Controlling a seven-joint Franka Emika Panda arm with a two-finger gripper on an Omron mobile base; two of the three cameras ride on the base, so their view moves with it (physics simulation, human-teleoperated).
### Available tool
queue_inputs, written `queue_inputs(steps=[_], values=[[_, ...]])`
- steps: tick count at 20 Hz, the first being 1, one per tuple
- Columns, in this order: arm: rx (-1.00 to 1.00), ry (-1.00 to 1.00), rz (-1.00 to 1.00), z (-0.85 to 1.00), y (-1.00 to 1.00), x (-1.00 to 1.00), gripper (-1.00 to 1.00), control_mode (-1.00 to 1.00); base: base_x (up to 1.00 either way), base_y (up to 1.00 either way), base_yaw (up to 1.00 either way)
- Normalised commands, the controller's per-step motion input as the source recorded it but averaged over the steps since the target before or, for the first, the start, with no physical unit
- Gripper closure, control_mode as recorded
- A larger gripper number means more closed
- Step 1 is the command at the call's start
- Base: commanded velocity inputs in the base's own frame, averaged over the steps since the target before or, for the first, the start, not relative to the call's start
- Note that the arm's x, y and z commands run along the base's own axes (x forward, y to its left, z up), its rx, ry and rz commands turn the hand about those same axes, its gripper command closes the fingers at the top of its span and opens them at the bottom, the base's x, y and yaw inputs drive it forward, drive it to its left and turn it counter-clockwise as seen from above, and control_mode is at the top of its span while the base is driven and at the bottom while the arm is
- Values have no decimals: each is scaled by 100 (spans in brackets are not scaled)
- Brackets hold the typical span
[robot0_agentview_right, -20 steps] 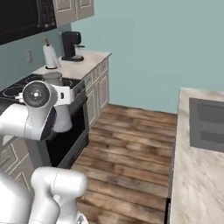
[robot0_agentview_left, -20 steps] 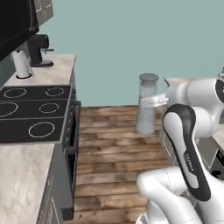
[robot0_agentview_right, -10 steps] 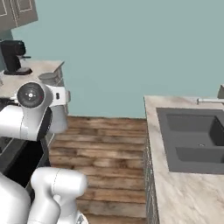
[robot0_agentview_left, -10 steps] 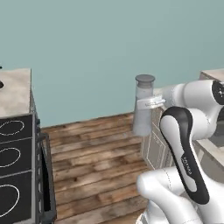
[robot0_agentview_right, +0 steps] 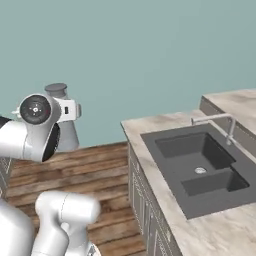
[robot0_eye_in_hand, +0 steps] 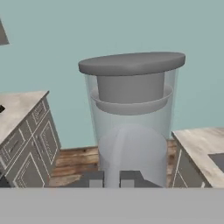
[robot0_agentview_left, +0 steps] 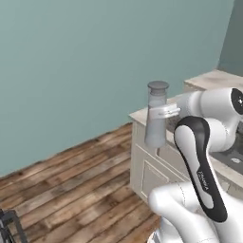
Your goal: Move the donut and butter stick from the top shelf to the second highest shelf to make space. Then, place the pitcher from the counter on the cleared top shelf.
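My gripper (robot0_agentview_left: 164, 112) is shut on the pitcher (robot0_agentview_left: 155, 118), a tall clear jug with a grey lid, and holds it upright in the air. In the right base view the pitcher (robot0_agentview_right: 66, 136) hangs beside the arm's wrist, over the wooden floor, with the gripper (robot0_agentview_right: 71, 110) at its upper side. The hand view has the pitcher (robot0_eye_in_hand: 131, 127) close in front, and the gripper (robot0_eye_in_hand: 112, 180) has its tips close together below the jug's lid. The donut, the butter stick and both shelves are out of view.
A marbled counter (robot0_agentview_right: 150, 131) with a dark sink (robot0_agentview_right: 200, 162) and a faucet (robot0_agentview_right: 220, 120) runs along the right. Pale cabinets (robot0_agentview_left: 149, 171) stand under it. A wooden floor (robot0_agentview_left: 71, 175) and a teal wall (robot0_agentview_left: 95, 57) lie ahead. Another counter (robot0_eye_in_hand: 17, 109) shows at the hand view's left.
The whole picture has swung: the stove and coffee machine have left the views and the sink counter has come in, so the camera moved. The pitcher stays in my grip.
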Motion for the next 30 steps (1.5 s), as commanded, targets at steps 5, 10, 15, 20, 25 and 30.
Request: queue_inputs(steps=[5,10,15,20,25,30], values=[[0,0,0,0,0,0,100,100,100,98,-17],[0,0,0,0,0,0,100,100,100,87,0],[0,0,0,0,0,0,100,100,100,30,-6],[0,0,0,0,0,0,100,100,99,0,-40],[0,0,0,0,0,0,100,100,89,10,-52],[0,0,0,0,0,0,100,100,80,46,-49]])
